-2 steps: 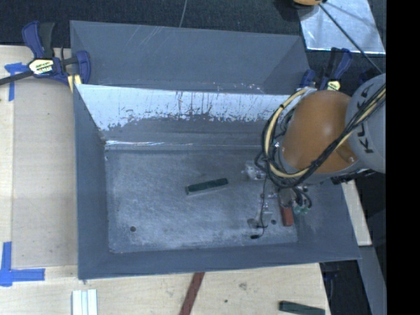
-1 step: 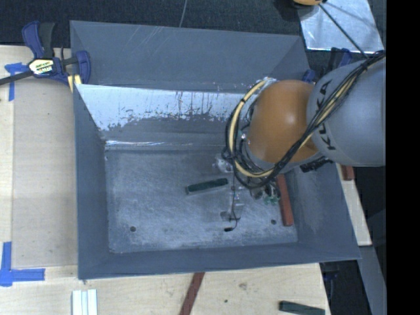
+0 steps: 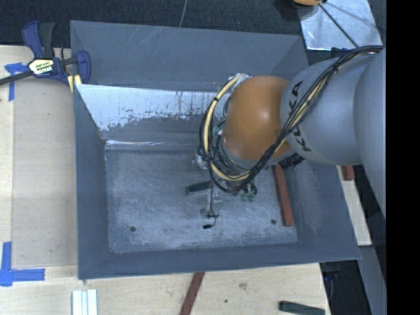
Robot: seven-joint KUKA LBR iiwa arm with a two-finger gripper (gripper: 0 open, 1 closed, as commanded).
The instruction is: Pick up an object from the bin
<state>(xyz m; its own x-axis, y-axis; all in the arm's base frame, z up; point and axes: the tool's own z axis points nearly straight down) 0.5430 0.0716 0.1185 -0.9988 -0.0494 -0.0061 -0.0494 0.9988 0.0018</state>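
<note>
My gripper (image 3: 210,204) hangs low over the middle of the bin floor, just below the arm's orange cover. A long, thin reddish-brown bar (image 3: 283,199) lies on the floor by the right wall, running front to back. It is to the right of the gripper and apart from it. The cover hides the bar's far end. Nothing can be made out under the gripper.
The arm comes in from the right and covers the back right part of the bin. Bare grey floor lies to the left of the gripper and in front of it. The sloping walls close in on all sides.
</note>
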